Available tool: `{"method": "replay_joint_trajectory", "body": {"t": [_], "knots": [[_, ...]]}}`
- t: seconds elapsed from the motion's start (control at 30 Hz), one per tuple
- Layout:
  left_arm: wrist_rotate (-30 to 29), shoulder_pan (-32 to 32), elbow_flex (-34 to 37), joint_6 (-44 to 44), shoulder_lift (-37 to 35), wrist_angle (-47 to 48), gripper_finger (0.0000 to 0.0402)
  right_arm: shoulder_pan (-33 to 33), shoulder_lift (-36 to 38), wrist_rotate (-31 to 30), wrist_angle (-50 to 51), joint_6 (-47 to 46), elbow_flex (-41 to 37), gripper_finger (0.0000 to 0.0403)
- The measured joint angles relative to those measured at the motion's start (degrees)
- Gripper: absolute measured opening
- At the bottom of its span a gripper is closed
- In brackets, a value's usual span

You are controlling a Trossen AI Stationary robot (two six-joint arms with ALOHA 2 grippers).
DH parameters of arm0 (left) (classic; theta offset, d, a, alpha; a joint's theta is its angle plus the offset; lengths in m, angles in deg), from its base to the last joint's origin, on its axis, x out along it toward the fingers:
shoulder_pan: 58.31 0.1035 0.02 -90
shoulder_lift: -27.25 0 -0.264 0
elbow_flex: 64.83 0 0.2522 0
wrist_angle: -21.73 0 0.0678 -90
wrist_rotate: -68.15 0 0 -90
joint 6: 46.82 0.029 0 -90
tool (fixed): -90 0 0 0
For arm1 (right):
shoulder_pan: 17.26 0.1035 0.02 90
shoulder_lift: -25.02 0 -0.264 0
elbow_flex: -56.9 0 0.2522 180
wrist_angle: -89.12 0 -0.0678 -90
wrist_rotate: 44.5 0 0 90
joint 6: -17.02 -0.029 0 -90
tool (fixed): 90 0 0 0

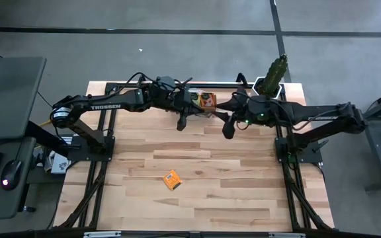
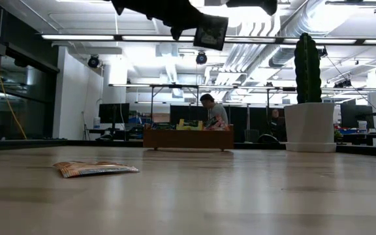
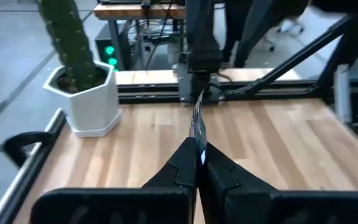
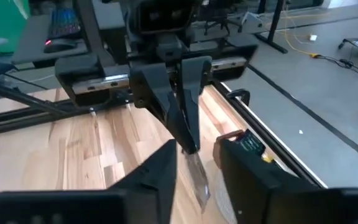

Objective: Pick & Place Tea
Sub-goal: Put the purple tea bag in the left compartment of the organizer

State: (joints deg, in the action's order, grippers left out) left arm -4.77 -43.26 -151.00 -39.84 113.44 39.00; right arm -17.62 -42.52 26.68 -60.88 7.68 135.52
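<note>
The left gripper is pinching 1 dark tea sachet edge-on, up in the air near the wooden tray. The right gripper is standing spread around that sachet's lower edge, gripping nothing. 1 orange sachet is lying mid-table, waiting to be placed.

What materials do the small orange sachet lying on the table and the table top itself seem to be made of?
The small orange sachet looks like thin printed foil or plastic film: it lies flat, with crinkled edges in the low view. The table top looks like light wood with a smooth finish: joined planks and visible grain.
</note>
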Motion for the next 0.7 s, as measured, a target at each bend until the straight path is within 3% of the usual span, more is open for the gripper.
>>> {"method": "replay_joint_trajectory", "body": {"t": [0.2, 0.43, 0.6, 0.7], "knots": [[-0.78, 5.42, 0.00, 1.81, -0.03, 3.06, 0.0000, -0.02, 3.16, -2.54, 9.12, -6.67, 0.00, 0.0186], [5.81, 16.35, 0.56, 2.19, -0.96, 3.36, 0.0000, 0.89, 3.91, -3.11, 18.59, -13.10, 0.00, 0.0211], [9.19, 22.62, 7.36, 0.13, -0.96, 0.41, 0.0000, 2.12, 3.88, -6.03, 20.38, -14.88, -0.11, 0.0213], [11.18, 25.19, 14.24, -3.76, -0.83, -6.90, 0.0000, 2.47, 3.88, -7.66, 20.60, -14.90, -0.11, 0.0214]]}}
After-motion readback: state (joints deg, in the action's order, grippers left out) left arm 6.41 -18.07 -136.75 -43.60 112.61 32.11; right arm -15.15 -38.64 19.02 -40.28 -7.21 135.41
